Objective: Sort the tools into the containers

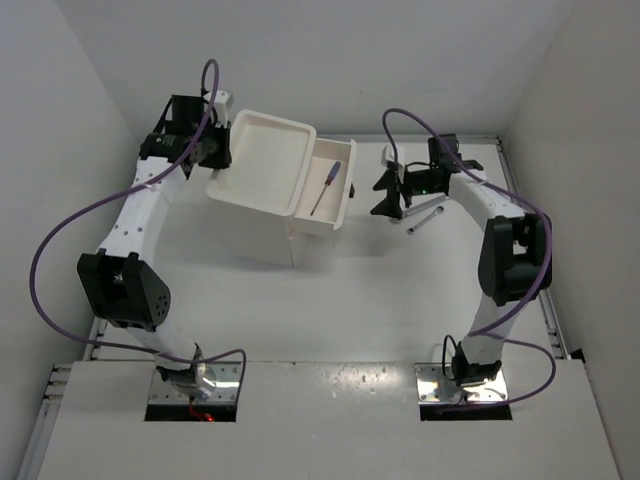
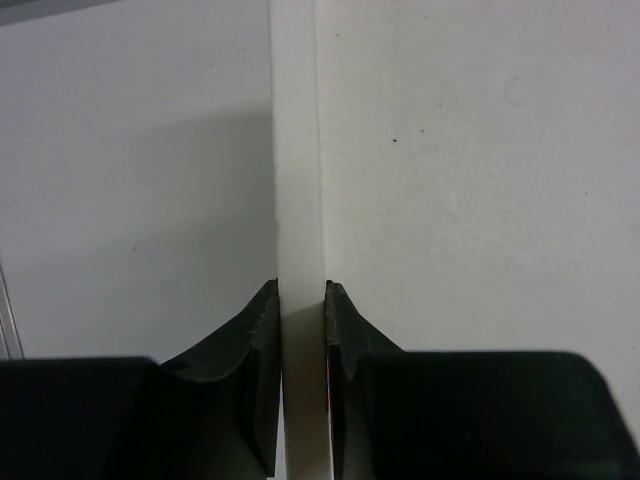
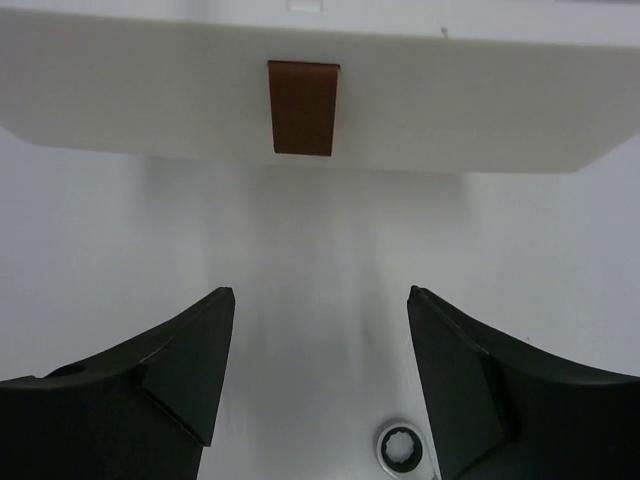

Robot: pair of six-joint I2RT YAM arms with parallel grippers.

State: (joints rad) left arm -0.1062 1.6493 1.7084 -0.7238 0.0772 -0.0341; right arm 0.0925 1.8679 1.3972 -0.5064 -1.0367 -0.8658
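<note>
Screwdriver (image 1: pixel 324 190) lies lengthwise in drawer (image 1: pixel 342 197), tip nearward; left claw (image 2: pixel 300 290) pinches cabinet rim (image 2: pixel 296 150), right claw (image 3: pixel 320 293) gapes empty.

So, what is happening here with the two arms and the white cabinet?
The left gripper is shut on the thin rim of the white cabinet. One drawer stands pulled out, with the screwdriver lying inside. The right gripper is open and faces the drawer's red-brown handle without touching it. A silver wrench lies on the table close to it, not yet sorted.
</note>
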